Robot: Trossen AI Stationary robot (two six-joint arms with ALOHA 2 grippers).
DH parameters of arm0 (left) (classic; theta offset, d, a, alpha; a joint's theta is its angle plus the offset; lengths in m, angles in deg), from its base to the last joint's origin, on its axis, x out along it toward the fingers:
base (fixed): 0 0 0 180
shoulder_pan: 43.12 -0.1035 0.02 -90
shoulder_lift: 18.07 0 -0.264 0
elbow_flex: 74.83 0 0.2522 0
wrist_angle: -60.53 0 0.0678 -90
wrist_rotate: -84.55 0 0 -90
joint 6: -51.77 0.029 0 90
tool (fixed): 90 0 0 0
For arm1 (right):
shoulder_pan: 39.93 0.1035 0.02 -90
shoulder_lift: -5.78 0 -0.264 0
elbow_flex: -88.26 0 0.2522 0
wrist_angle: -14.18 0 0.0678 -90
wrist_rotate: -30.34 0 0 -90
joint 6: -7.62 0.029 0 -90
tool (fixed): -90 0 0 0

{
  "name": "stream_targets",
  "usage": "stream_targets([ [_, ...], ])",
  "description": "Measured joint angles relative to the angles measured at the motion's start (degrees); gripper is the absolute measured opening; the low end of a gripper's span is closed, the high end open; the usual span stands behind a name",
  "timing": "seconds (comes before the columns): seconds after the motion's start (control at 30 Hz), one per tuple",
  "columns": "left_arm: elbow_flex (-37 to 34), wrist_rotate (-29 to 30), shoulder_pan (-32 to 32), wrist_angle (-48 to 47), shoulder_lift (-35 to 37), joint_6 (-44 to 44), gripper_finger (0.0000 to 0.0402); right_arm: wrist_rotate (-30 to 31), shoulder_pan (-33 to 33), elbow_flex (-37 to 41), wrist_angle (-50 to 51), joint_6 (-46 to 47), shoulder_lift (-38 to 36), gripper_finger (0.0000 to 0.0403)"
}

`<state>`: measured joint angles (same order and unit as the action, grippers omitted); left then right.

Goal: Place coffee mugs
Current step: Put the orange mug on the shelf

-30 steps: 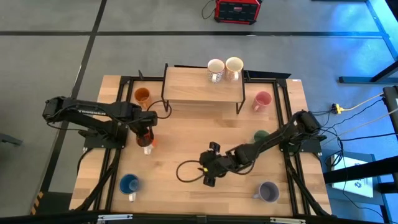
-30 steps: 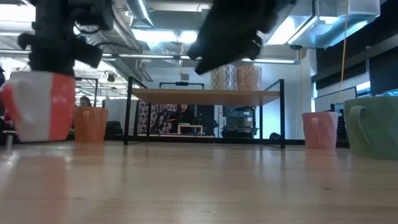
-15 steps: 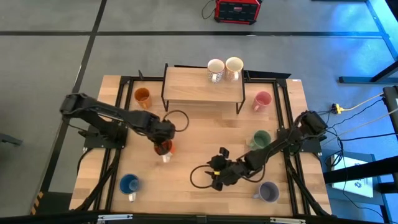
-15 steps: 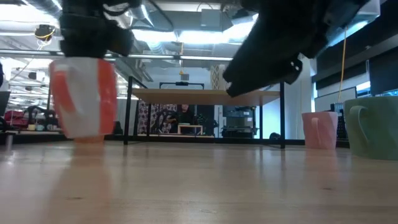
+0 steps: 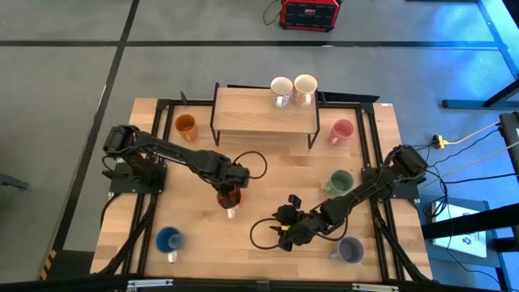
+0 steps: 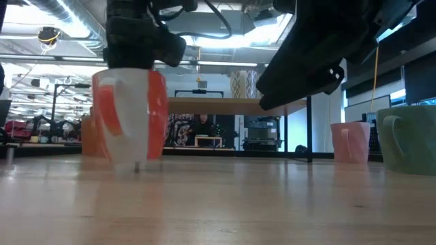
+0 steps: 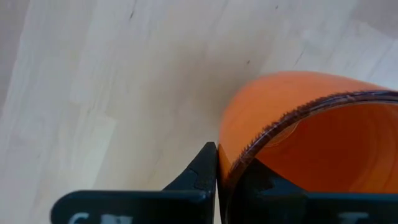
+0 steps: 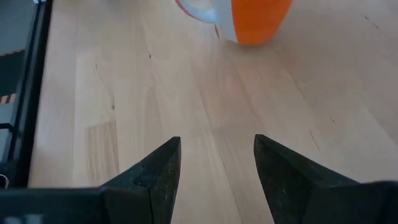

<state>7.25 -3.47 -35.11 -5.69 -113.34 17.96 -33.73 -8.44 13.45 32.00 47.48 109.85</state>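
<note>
A red-orange mug (image 5: 229, 199) with a white side hangs upright over the middle of the table, with my left gripper (image 5: 229, 193) shut on it from above. The low view shows it large on the left (image 6: 129, 112), its base close to the wood. My right gripper (image 5: 285, 229) stands open low over bare wood, to the right of the mug and nearer the table's near edge, with nothing between its fingers (image 8: 214, 174). The mug shows beyond them (image 8: 249, 15). My left gripper pinches the mug's rim (image 7: 245, 152). One finger (image 7: 202, 171) is outside the wall and the other is inside the hollow. The fingers point down from above. The mug hangs upright below them; whether its base touches the table I cannot tell.
A wooden shelf (image 5: 263, 113) at the far side bears two white mugs (image 5: 281, 89) (image 5: 305, 88). On the table stand an amber mug (image 5: 186, 125), a pink mug (image 5: 341, 130), a green mug (image 5: 339, 182), a lavender mug (image 5: 349, 250) and a blue mug (image 5: 168, 240).
My left gripper has carried the red-orange mug from the table's left part toward its middle and a little toward the near edge, still upright and shut on it. My right gripper has gone a little toward the near right and lower, still open.
</note>
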Motion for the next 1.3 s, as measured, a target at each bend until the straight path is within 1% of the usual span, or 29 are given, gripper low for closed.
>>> stream_targets([
  [0.27,0.0,0.4,-0.3,1.9,0.0,-1.6,0.0017,0.1,0.0,0.0,0.0,0.3,0.0,0.0191],
  [0.37,0.0,0.4,-0.7,3.8,-0.7,-2.1,0.0018,2.1,0.0,0.0,-0.1,0.3,0.0,0.0191],
  [0.47,-0.1,0.2,-0.8,3.4,-0.9,-2.1,0.0022,4.2,0.0,0.0,-0.5,0.5,0.0,0.0191],
  [0.57,-0.1,0.8,-0.7,4.2,-0.9,-2.1,0.0037,5.2,0.0,0.0,-0.6,0.7,0.0,0.0191],
  [0.73,-0.1,1.7,-0.8,4.9,-0.8,-2.1,0.0076,6.0,0.0,0.0,-1.1,0.6,0.0,0.0191],
  [0.83,-0.1,1.1,-0.8,6.0,-0.8,-1.9,0.0098,6.0,0.0,0.0,-1.1,0.6,0.0,0.0191],
  [0.93,-0.1,-0.2,-0.8,5.7,-0.3,-0.9,0.0111,5.4,0.0,0.0,-1.6,0.6,0.0,0.0191],
  [1.1,-0.1,-1.4,-0.4,4.1,3.7,-0.4,0.0114,3.9,0.0,0.0,-5.1,-1.9,0.0,0.0197],
  [1.17,-0.1,-1.5,0.1,3.5,6.8,-0.8,0.0114,4.6,0.0,-0.1,-6.7,-2.9,0.0,0.0212],
  [1.23,-0.1,-0.3,0.9,1.7,10.1,-1.6,0.0114,5.1,0.0,-0.1,-8.4,-3.8,0.0,0.0235],
  [1.3,-0.1,1.5,2.5,1.5,13.6,-1.6,0.0114,3.4,0.0,-0.2,-10.6,-5.0,0.1,0.0257],
])
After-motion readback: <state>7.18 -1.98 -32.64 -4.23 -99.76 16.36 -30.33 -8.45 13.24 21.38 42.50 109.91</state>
